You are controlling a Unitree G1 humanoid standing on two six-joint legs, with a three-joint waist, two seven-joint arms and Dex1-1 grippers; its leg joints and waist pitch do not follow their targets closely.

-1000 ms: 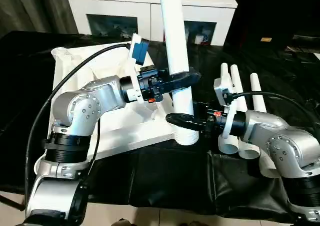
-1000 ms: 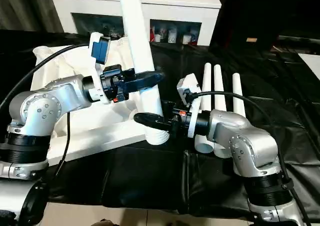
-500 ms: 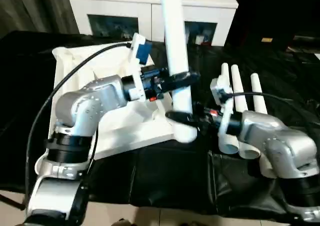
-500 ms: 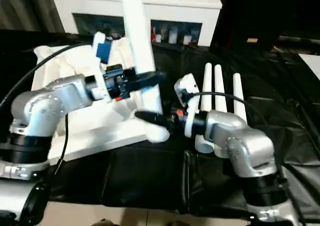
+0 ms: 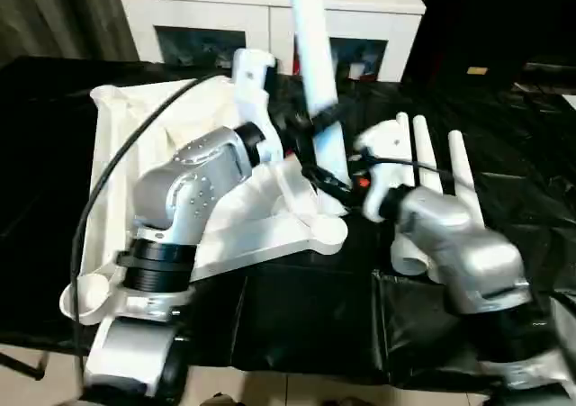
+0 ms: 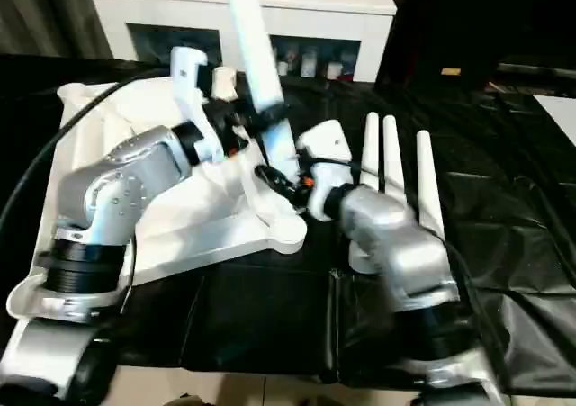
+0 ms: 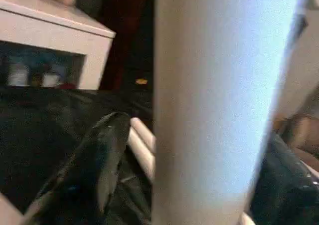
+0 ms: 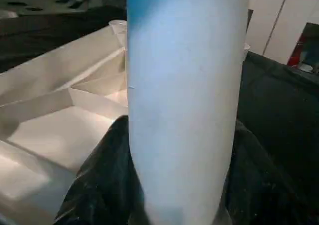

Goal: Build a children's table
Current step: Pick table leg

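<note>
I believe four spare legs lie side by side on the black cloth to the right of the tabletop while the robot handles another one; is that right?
Not quite: three spare legs lie side by side on the black cloth, not four, as the right eye view shows. The rest stands: they lie right of the tabletop while the robot handles another leg.

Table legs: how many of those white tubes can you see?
4. One leg stands upright at the tabletop's near corner, between both arms. Three spare legs lie side by side on the black cloth beside it.
</note>
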